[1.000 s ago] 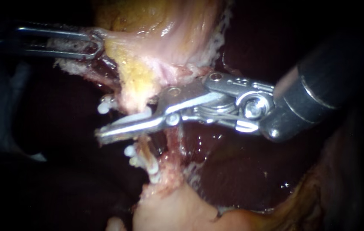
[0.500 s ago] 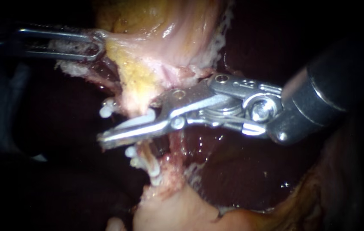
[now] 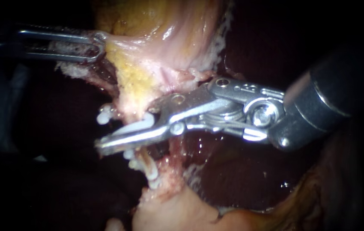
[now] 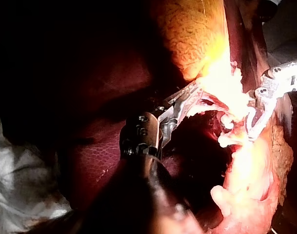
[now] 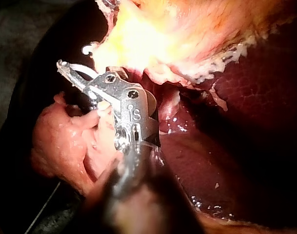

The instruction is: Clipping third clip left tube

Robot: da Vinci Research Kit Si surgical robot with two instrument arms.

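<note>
In the middle, the right instrument is holding a white clip between its open jaws. The clip is sitting at the left tube, just under the gallbladder. Other clips are sitting above and below it. Up top, the left instrument is pinching the gallbladder's edge tight in its jaws.

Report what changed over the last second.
The right instrument, holding a clip in its jaws at the tube, drifted slightly down toward the lower clips. The left instrument kept its grip on the tissue. Nothing was let go.
</note>
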